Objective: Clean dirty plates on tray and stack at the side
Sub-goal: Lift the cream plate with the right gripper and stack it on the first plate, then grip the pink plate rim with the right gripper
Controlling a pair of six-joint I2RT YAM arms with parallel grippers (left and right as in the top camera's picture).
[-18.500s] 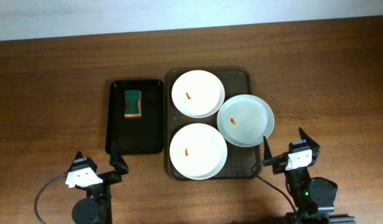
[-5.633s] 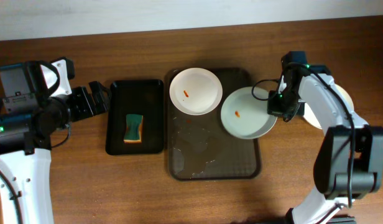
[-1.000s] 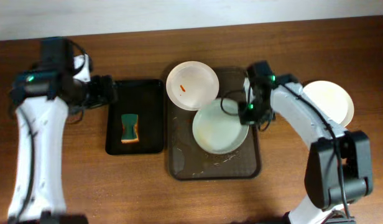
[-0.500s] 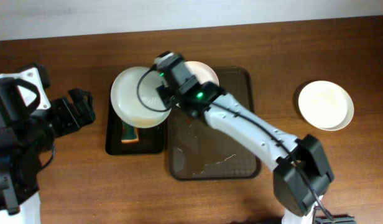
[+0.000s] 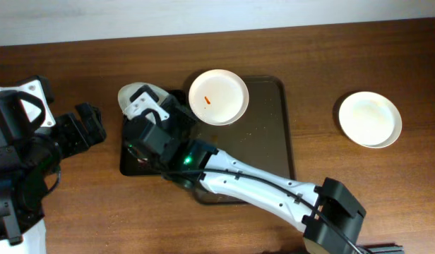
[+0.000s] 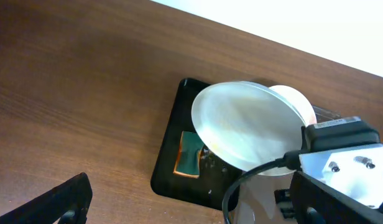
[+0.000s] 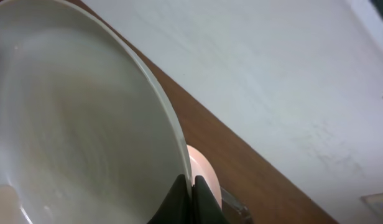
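Note:
My right gripper (image 5: 158, 106) is shut on the rim of the pale grey-blue plate (image 5: 135, 94), holding it tilted on edge over the small black tray. In the right wrist view the fingertips (image 7: 193, 194) pinch that rim, and the plate (image 7: 73, 124) fills the left of the frame. A white plate (image 5: 218, 97) with an orange-red smear sits at the back of the brown tray (image 5: 267, 134). My left gripper (image 5: 96, 124) stands open to the left of the black tray, holding nothing. From it I see the held plate (image 6: 247, 134) facing me.
A green sponge (image 6: 191, 155) lies in the black tray (image 6: 170, 171) below the held plate. Another white plate (image 5: 369, 118) rests on the table at the right. My right arm (image 5: 260, 185) stretches across the brown tray's front, which shows wet streaks.
The right arm has carried the grey-blue plate further left and tipped it up on edge over the black tray. The left gripper has stayed open and risen.

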